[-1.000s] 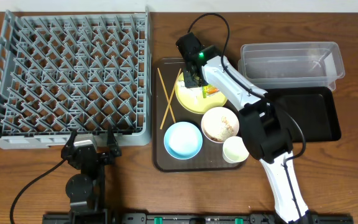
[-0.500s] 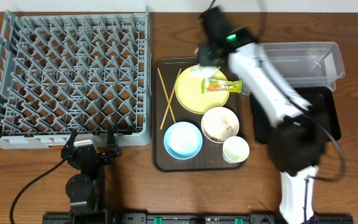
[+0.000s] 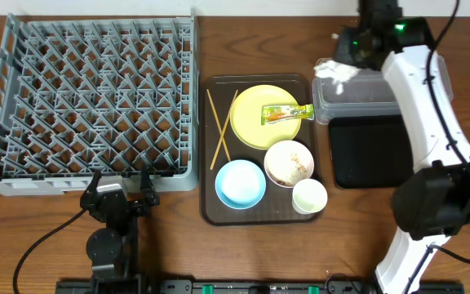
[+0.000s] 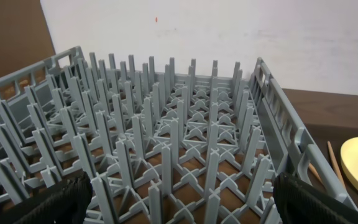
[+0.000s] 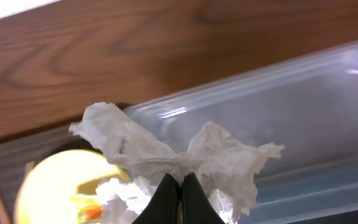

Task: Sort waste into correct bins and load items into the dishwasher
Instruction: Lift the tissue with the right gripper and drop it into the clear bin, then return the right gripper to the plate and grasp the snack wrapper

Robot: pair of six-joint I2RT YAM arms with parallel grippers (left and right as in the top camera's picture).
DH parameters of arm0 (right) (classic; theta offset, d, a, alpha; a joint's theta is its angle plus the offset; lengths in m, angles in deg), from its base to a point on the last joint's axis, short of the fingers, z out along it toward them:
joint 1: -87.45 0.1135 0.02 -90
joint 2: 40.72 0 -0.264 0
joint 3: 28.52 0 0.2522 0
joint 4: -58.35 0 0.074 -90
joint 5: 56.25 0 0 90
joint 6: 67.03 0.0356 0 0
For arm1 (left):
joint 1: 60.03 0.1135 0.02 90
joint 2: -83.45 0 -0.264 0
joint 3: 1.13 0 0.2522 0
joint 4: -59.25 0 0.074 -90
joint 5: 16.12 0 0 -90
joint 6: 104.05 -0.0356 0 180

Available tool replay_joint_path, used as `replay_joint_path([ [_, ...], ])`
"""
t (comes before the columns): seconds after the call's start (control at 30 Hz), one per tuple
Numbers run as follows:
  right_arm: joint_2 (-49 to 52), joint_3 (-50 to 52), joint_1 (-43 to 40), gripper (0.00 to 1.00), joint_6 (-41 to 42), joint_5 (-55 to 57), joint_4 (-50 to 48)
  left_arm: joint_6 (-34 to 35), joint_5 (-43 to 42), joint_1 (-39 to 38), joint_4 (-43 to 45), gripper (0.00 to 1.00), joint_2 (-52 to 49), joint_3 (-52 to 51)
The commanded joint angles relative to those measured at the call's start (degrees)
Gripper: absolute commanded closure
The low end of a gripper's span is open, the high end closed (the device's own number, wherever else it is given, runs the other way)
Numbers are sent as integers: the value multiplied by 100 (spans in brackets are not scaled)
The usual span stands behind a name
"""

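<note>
pinching tissue point(image 5: 143, 148) | right jaws clamped, seemingly over clear tub point(image 3: 365, 98) | left jaws spread wide, empty

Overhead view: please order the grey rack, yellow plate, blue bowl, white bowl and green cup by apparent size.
1. grey rack
2. yellow plate
3. blue bowl and white bowl, about alike
4. green cup
</note>
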Motion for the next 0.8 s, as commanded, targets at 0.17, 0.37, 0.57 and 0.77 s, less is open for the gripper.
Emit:
replay_joint_path([
  [0.17, 385, 911, -411, 73, 31, 0, -420, 4, 52, 17, -225, 6, 26, -109],
  [0.37, 221, 638, -398, 23, -225, -254, -302, 4, 50, 17, -225, 6, 26, -109],
  [0.57, -249, 26, -114, 23, -553, -1062, -203, 4, 52, 20, -225, 6, 26, -109],
  [0.77, -284, 111, 765, 36, -81, -879, -129, 4, 52, 20, -225, 6, 26, -109],
])
